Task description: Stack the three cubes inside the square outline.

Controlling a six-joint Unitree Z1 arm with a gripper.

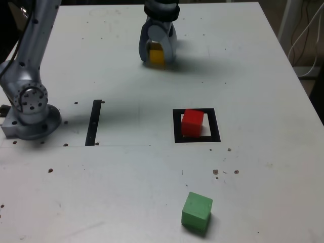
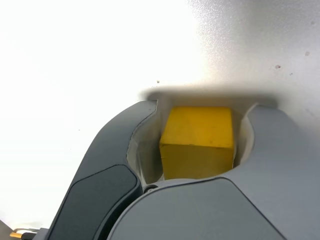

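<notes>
A yellow cube (image 1: pixel 156 55) sits between the two grey fingers of my gripper (image 1: pixel 157 56), at the far end of the white table (image 1: pixel 263 167) in the exterior view. In the wrist view, the yellow cube (image 2: pixel 199 141) fills the space between the fingers (image 2: pixel 107 165), with the pale inner pads close against both of its sides; my gripper (image 2: pixel 197 142) is narrowed around it, though I cannot tell whether the pads press firmly yet. The cube appears to rest on the tabletop, with my shadow falling just beyond it. Well away from my hand, toward the near side of the table, lies the square outline (image 1: pixel 197 125), a thick black frame with a pale centre. The red cube (image 1: pixel 192 122) stands inside it, toward its left side in the exterior view. Farther still from my hand, near the front edge of the table, the green cube (image 1: pixel 197 211) sits alone, apart from the frame. To the exterior view's left of the frame lies a narrow black strip (image 1: pixel 94 122), and beyond it the grey base (image 1: pixel 31 109) of my arm is mounted on the table.
</notes>
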